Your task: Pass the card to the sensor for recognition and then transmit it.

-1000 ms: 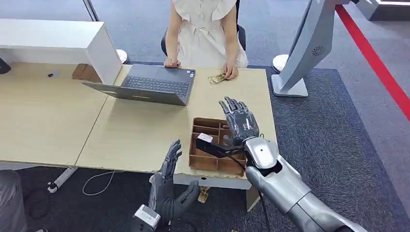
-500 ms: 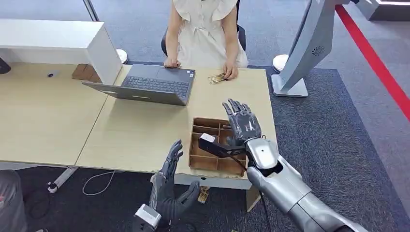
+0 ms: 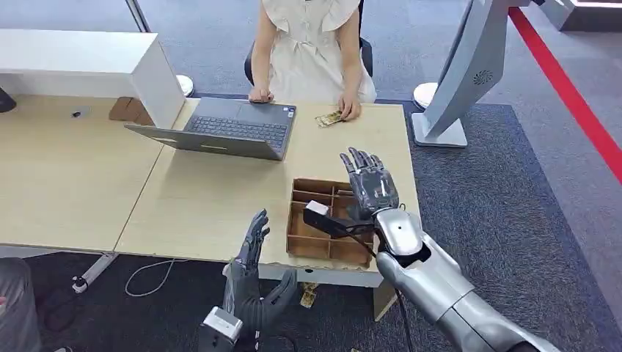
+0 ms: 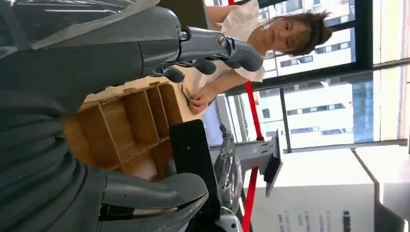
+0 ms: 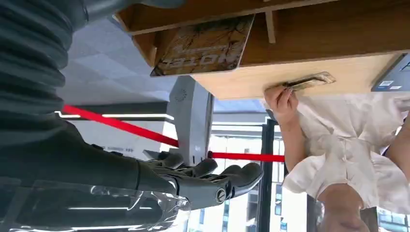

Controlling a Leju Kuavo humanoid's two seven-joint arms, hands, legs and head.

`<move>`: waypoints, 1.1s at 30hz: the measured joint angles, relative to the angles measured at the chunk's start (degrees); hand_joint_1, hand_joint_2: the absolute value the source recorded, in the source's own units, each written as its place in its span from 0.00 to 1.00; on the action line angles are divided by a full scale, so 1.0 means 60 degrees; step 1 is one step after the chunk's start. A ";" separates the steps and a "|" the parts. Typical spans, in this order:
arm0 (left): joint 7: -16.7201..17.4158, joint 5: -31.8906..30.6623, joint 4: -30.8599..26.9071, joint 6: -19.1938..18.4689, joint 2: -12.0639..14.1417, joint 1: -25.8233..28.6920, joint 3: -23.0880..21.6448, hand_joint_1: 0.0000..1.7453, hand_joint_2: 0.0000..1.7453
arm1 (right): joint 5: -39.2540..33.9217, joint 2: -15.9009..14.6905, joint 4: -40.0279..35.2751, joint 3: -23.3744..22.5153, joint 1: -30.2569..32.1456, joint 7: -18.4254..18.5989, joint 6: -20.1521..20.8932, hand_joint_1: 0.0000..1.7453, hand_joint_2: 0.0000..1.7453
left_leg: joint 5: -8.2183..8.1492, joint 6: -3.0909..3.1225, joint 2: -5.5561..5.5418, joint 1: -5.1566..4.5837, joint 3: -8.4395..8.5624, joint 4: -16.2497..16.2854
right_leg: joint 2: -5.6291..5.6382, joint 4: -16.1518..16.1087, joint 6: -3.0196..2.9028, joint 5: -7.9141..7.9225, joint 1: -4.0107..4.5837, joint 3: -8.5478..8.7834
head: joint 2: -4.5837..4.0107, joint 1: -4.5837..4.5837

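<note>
A printed card [image 5: 205,46] marked HOTEL leans inside a compartment of the wooden divider tray [image 3: 312,246] at the table's near right corner. My right hand [image 3: 372,185] hovers over the tray's far right part, fingers spread and holding nothing; its fingers [image 5: 212,181] stay apart from the card. My left hand [image 3: 248,282] hangs open below the table's front edge, left of the tray [image 4: 125,121]. A second card [image 3: 329,119] lies at the far edge under the fingers of a seated person [image 3: 312,44].
An open laptop [image 3: 235,130] sits on the table [image 3: 205,198] in front of the person. A white box [image 3: 81,62] stands at the far left. A grey kiosk stand [image 3: 458,81] rises off the table's right side. A cable [image 3: 150,275] lies on the carpet.
My right hand has drifted slightly right and nearer over the tray. My left hand has stayed at about the same height below the table edge. The person has not moved.
</note>
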 joint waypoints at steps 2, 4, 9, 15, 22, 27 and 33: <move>0.0004 0.0040 -0.0007 0.0110 0.0007 -0.0013 -0.0037 0.00 1.00 | 0.0000 0.0048 0.0040 0.0000 0.0000 -0.0040 -0.0011 0.00 1.00 | 0.0000 0.0000 0.0000 0.0000 0.0000 0.0000 | 0.0000 0.0000 0.0000 0.0000 0.0000 0.0000 | 0.0000 0.0000; 0.0000 0.0077 -0.0007 0.0205 0.0015 -0.0015 -0.0040 0.00 1.00 | 0.0000 0.0088 0.0066 0.0000 -0.0001 -0.0066 -0.0018 0.00 1.00 | 0.0001 -0.0001 0.0000 0.0000 -0.0001 0.0000 | 0.0000 0.0000 0.0000 0.0000 0.0000 0.0000 | 0.0000 0.0004; 0.0000 0.0215 -0.0080 0.0347 0.0095 -0.0088 -0.0222 0.00 1.00 | 0.0000 0.0245 0.0230 0.0004 -0.0047 -0.0193 -0.0066 0.93 1.00 | 0.0002 -0.0002 -0.0001 0.0000 -0.0001 0.0000 | 0.0000 0.0001 0.0000 0.0000 0.0000 0.0001 | 0.0000 0.0004; -0.0011 0.0219 -0.0157 0.0361 0.0117 -0.0080 -0.0233 0.00 1.00 | -0.0022 0.0357 0.0328 0.0004 -0.0053 -0.0241 0.0037 1.00 1.00 | 0.0002 -0.0002 0.0000 0.0000 -0.0002 0.0000 | 0.0000 0.0000 0.0000 0.0000 0.0000 0.0000 | 0.0004 0.0000; -0.0015 0.0204 -0.0171 0.0343 0.0139 -0.0086 -0.0277 0.00 1.00 | -0.0080 0.0361 0.0364 0.0000 -0.0053 -0.0139 0.0372 0.96 1.00 | 0.0002 -0.0002 0.0000 0.0000 -0.0001 0.0000 | 0.0000 0.0000 0.0000 0.0000 0.0000 0.0000 | 0.0000 0.0000; -0.0011 0.0157 -0.0240 0.0343 0.0168 -0.0079 -0.0281 0.00 1.00 | -0.0157 0.0354 0.0353 -0.0018 -0.0054 -0.0059 0.0499 0.96 1.00 | 0.0002 -0.0002 0.0000 0.0000 0.0001 0.0000 | 0.0000 0.0000 0.0000 0.0000 0.0000 0.0001 | 0.0000 0.0000; -0.0011 0.0131 -0.0273 0.0343 0.0186 -0.0075 -0.0281 0.00 1.00 | -0.0211 0.0329 0.0335 -0.0087 -0.0051 -0.0055 0.0517 0.94 1.00 | 0.0002 -0.0002 0.0000 -0.0001 0.0001 0.0000 | 0.0000 0.0000 0.0000 0.0000 0.0000 0.0001 | 0.0000 0.0000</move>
